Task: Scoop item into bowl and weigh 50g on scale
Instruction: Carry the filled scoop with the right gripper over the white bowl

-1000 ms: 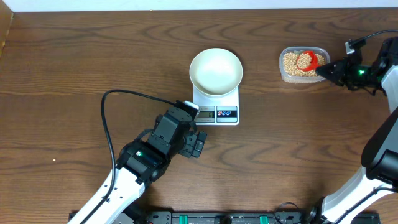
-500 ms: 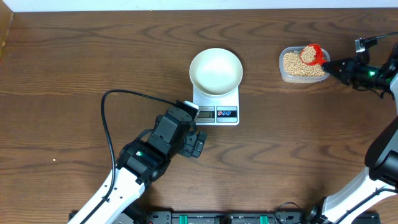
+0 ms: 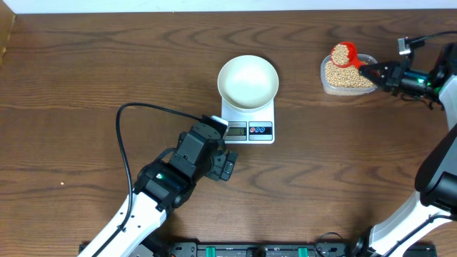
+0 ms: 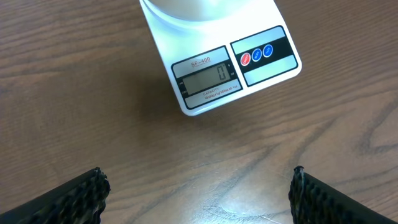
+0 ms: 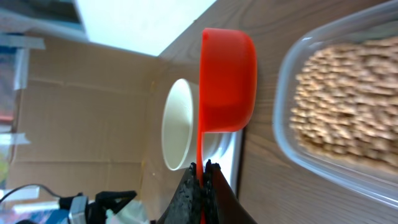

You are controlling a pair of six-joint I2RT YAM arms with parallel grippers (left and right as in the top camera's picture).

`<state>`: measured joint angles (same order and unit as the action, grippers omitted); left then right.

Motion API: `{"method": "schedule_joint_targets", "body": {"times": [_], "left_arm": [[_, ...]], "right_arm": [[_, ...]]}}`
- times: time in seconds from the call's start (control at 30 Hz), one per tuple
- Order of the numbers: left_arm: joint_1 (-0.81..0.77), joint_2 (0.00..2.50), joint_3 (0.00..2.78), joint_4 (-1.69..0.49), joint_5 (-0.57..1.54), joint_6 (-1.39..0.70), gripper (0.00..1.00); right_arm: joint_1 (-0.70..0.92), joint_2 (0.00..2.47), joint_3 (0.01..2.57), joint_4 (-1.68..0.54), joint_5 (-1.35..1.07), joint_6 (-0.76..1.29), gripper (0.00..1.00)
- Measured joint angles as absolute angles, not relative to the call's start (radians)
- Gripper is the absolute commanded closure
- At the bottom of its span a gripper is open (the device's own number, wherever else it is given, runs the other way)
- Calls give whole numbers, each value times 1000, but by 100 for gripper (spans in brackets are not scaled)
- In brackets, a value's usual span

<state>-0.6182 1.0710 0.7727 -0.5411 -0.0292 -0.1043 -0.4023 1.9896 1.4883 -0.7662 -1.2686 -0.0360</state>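
The white bowl (image 3: 248, 81) stands empty on the white scale (image 3: 250, 130), whose display (image 4: 208, 78) reads 0. Pale beans (image 3: 344, 77) fill a clear tub (image 3: 325, 84) at the right. My right gripper (image 3: 368, 70) is shut on the thin handle of a red scoop (image 3: 353, 48), which carries beans above the tub's far left corner. In the right wrist view the scoop (image 5: 227, 81) hangs side-on, with the bowl (image 5: 177, 124) behind it and the beans (image 5: 348, 99) to the right. My left gripper (image 4: 199, 199) is open and empty over bare table just in front of the scale.
A black cable (image 3: 136, 114) loops from my left arm across the table left of the scale. A cardboard wall (image 5: 81, 124) stands beyond the table's left side.
My right gripper has lifted the scoop out of the beans and carried it toward the tub's far left corner, now loaded. The left arm has not moved.
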Motion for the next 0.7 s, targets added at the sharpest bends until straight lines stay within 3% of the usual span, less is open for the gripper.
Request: {"method": "schedule_joint_targets", "body": {"times": [0.7], "left_arm": [[-618,1071,773,-541,-29,-105,5]], "right_arm": [[-93,1990,1488,-664,-1278,68,99]]}}
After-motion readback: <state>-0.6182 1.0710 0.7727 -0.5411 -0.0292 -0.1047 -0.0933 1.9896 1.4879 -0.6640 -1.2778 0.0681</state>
